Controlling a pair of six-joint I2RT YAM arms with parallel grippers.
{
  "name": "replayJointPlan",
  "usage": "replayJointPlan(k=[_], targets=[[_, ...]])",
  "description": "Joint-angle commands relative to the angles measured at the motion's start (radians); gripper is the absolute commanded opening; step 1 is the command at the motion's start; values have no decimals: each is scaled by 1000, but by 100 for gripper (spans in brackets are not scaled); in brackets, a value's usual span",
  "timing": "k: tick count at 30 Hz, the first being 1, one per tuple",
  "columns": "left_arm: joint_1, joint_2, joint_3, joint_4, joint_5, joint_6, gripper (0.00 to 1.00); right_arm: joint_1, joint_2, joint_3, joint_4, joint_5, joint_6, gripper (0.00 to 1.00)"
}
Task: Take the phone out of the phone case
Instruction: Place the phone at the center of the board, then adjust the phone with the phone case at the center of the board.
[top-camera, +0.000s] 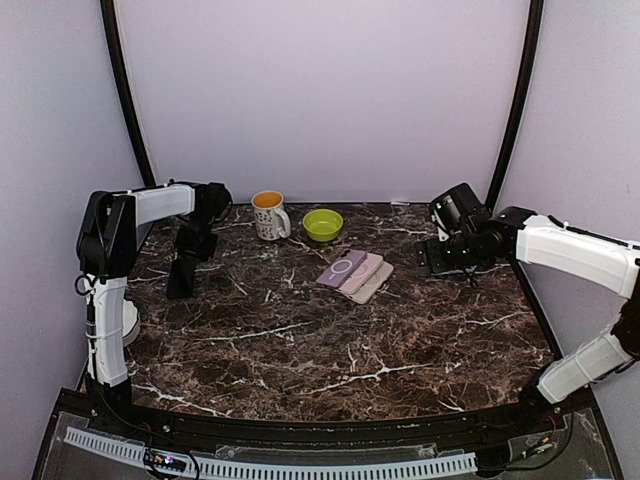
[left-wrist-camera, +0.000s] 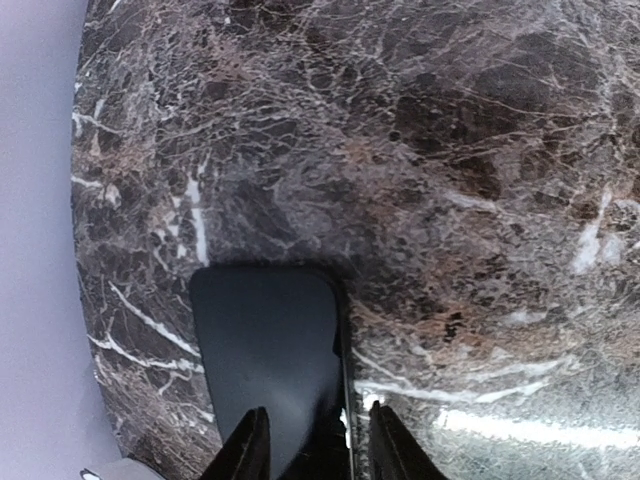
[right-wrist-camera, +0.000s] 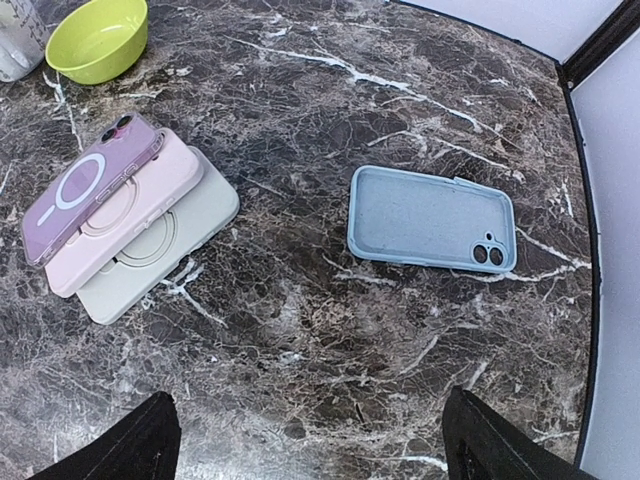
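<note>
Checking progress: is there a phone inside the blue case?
No, the blue case lies empty, its bare inner lining facing up.

marble table (top-camera: 300, 340) | on it: mug (top-camera: 268, 215), green bowl (top-camera: 322, 224), blue case (right-wrist-camera: 432, 219), case stack (top-camera: 355, 274), phone (left-wrist-camera: 265, 350)

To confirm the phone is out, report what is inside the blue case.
Nothing: the blue case lies open side up, showing only bare lining and two camera holes. Whatever is beneath it on the table is covered.
</note>
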Motion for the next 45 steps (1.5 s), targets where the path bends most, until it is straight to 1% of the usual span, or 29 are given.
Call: replayJointPlan(k=[1,5,8,10,13,15,16,17,18,19,22,25,29,31,33,35,37,40,42,43,45], targets=[[3,-12,-22,24,88,-53,37,16,-19,-7,-2,15,24,92],[2,-41,-30,43,161,-66,40,20,-20,-16,11,22,44,93],[-2,-115,-60,87,195,-62,43,21,-20,-18,20,36,93,95],[-7,-179,-105,130,227,-48,47,21,-15,-17,29,29,138,98],[-28,-276,-236,218,318,-6,53,23,7,-6,45,-16,203,99],[-48,-388,-331,296,359,23,57,23,27,3,64,-75,231,99],[-56,-415,-396,349,400,35,57,23,37,8,79,-102,242,99],[-73,-467,-426,377,421,57,58,24,47,12,97,-132,254,99],[-80,-490,-480,426,471,67,58,25,58,14,118,-168,267,99],[-96,-533,-503,466,507,81,58,25,69,19,145,-206,277,99],[-123,-606,-607,540,633,73,59,24,112,44,214,-283,317,99],[-155,-670,-684,646,711,51,60,25,161,83,269,-326,366,99],[-178,-676,-766,779,837,1,61,23,250,156,309,-362,406,98],[-189,-661,-789,841,896,-17,63,22,294,200,313,-367,419,99],[-202,-644,-801,893,938,-25,67,19,335,242,327,-420,430,99],[-211,-622,-801,949,957,-41,71,12,376,272,333,-448,437,99],[-223,-590,-790,988,964,-51,78,-1,419,318,327,-465,437,98],[-249,-525,-758,1024,967,-46,84,-32,482,366,318,-507,433,98],[-262,-484,-728,1042,961,-39,90,-53,518,393,315,-532,428,98],[-265,-468,-705,1049,957,-37,96,-61,535,405,315,-546,422,98],[-277,-424,-670,1067,936,-38,98,-80,576,434,305,-575,401,98]])
